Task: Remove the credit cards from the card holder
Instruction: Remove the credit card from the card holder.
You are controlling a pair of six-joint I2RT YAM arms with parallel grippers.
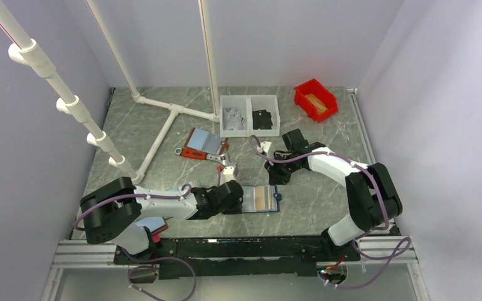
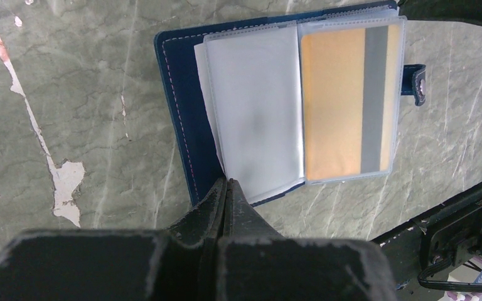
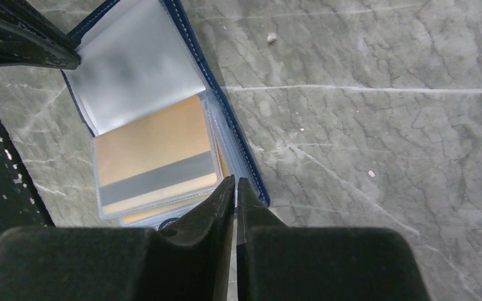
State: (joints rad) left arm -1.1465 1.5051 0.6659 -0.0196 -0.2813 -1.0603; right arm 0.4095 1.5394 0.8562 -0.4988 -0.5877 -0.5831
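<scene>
Left gripper [image 2: 227, 187] fills the bottom of its wrist view. Jaws are fully closed with nothing between them, tips down on one long edge of the small navy blue bifold card holder [image 2: 177, 94]. My read: it's pinning the cover so the holder can't slide while the other arm pulls. Holder lies open and flat on the grey marble-pattern table [image 1: 307, 213], close to the table's near edge, roughly midway between the two arm bases. Inside is one frosted clear sleeve [image 2: 257, 106] that looks empty, and beside it a sleeve holding the tan-gold credit card [image 2: 332, 106], grey stripe up, fully seated, not yet out. Black card not visible in any view. Right gripper [image 3: 235, 183] sits over the corner on the gold card's half, jaws down to a thin slit, nothing visibly pinched, contact unclear; probably lining up on the card's edge. View differences: right wrist alone shows a second gold edge under the top sleeve, can't tell if it's another card. Left wrist gives the clearest look at the little strap tab [image 2: 417, 81]. Only the top view shows the surroundings: open red-edged card holder [image 1: 202, 143] toward the table's middle, white two-compartment bin [image 1: 249, 115] and red plastic bin [image 1: 315, 99] along the far edge, white PVC pipes [image 1: 163, 128] far left.
</scene>
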